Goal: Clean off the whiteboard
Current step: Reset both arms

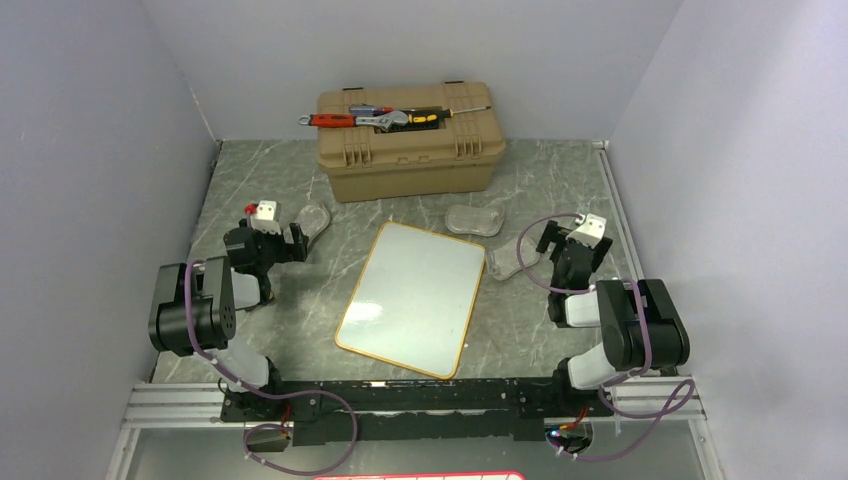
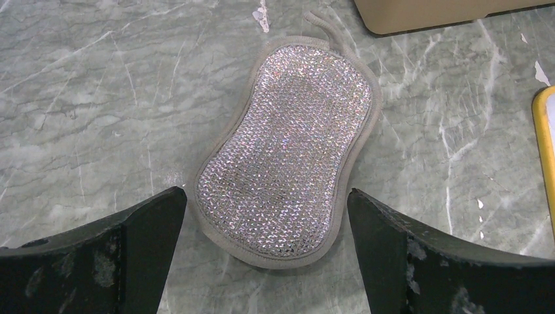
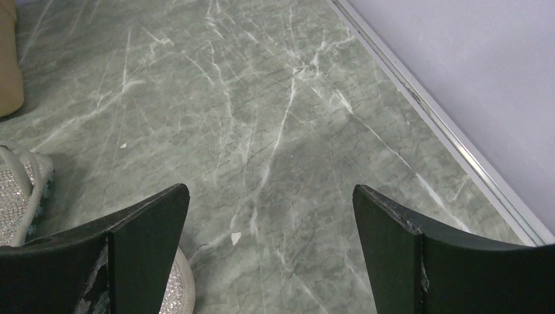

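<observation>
1. While both arms wait with nothing held, the whiteboard lies flat at the middle of the table, turned slightly, its long sides running near to far.
2. Left gripper: jaws wide and empty, hovering over the left pad, which lies flat on the table between the fingertips without touching them.
3. Right gripper: jaws wide and empty over bare table, with the right pad just left of its left finger.
4. A far pad lies between the whiteboard and the toolbox, apart from both.
5. Whiteboard, likely handling: thin, stiff and light, with a glossy face that fingers would slip on. It will probably skate on the smooth table under a sideways rub.
6. Whiteboard, where to hold: lying flat, it gives the jaws no lip to close on. Pressing down on a corner by the yellow rim looks safer than pinching. The right corners lie nearest the right gripper.
7. Whiteboard surface: no dark marks can be made out from above, only pale reflections.
8. Left pad, likely handling: soft, thin and limp, with a rough sparkling weave. Its narrow waist suits the jaws best, though they must come right down to the table to catch it.
</observation>
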Motion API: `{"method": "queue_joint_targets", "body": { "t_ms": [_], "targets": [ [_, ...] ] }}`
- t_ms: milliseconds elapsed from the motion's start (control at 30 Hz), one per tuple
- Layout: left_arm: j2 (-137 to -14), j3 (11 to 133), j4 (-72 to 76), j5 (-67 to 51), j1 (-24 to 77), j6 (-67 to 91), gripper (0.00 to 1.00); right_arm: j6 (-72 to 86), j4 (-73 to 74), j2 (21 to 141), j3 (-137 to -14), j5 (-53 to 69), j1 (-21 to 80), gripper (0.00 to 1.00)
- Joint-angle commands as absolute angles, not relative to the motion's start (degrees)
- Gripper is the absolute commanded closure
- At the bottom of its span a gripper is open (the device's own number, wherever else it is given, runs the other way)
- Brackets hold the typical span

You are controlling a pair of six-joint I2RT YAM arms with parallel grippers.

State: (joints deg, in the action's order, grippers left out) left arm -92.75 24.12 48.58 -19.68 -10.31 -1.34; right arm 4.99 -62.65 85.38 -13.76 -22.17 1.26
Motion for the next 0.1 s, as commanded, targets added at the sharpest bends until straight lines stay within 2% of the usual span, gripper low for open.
{"method": "queue_joint_targets", "body": {
  "t_ms": [0,67],
  "targets": [
    [-93.64,24.15,51.99,-20.78,-10.13,-2.02,0.01,5.8,-64.0,84.17,-13.61,-21.45,1.15,0.0],
    [-93.02,24.39,50.19,-21.03,-10.11,-2.02,0.01,5.8,-64.08,84.15,-13.65,-21.45,1.14,0.0]
  ]
}}
